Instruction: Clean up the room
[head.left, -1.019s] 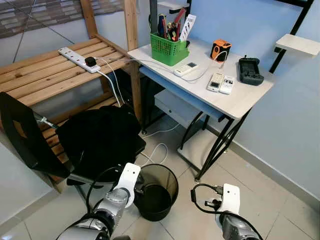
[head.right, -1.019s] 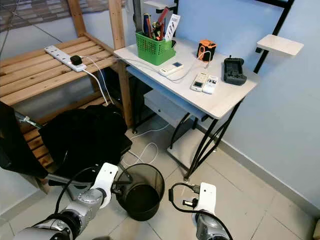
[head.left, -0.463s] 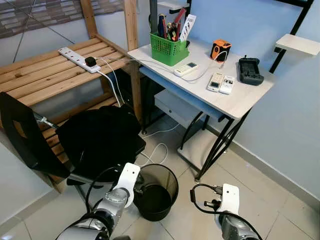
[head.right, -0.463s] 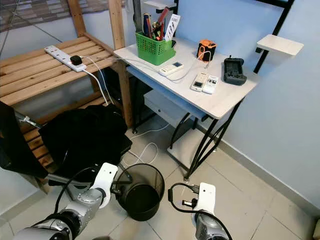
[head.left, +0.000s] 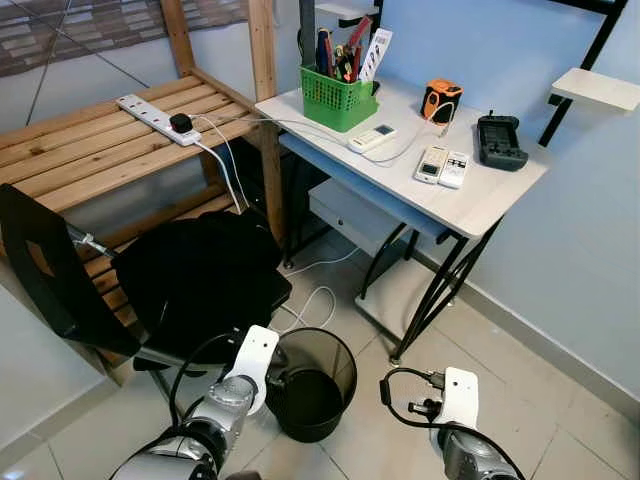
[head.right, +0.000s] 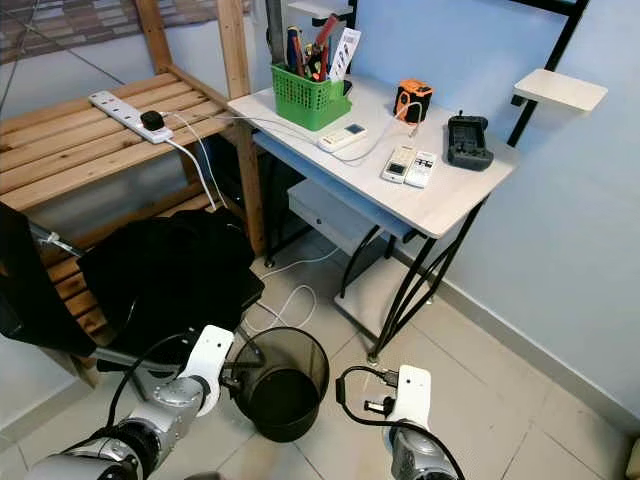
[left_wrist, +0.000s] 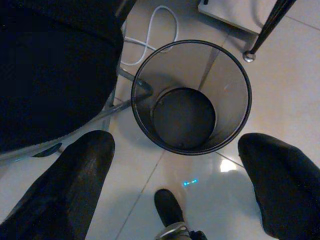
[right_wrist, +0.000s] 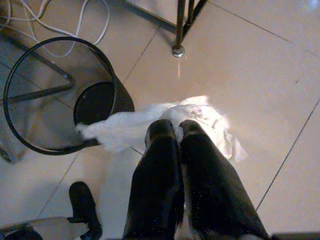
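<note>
Right gripper (right_wrist: 179, 131) jaws pinching white cloth (right_wrist: 130, 126) | bin (right_wrist: 47, 95) beside

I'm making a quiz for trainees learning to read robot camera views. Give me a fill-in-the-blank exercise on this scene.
1. The right end effector is shut on a crumpled ____ tissue.
2. The round black wire-mesh wastebasket stands on the tiled ____.
3. The left end effector hangs over the wastebasket with its fingers ____.
4. The square green plastic basket of pens sits on the white ____.

Missing words: white; floor; open; desk
</note>
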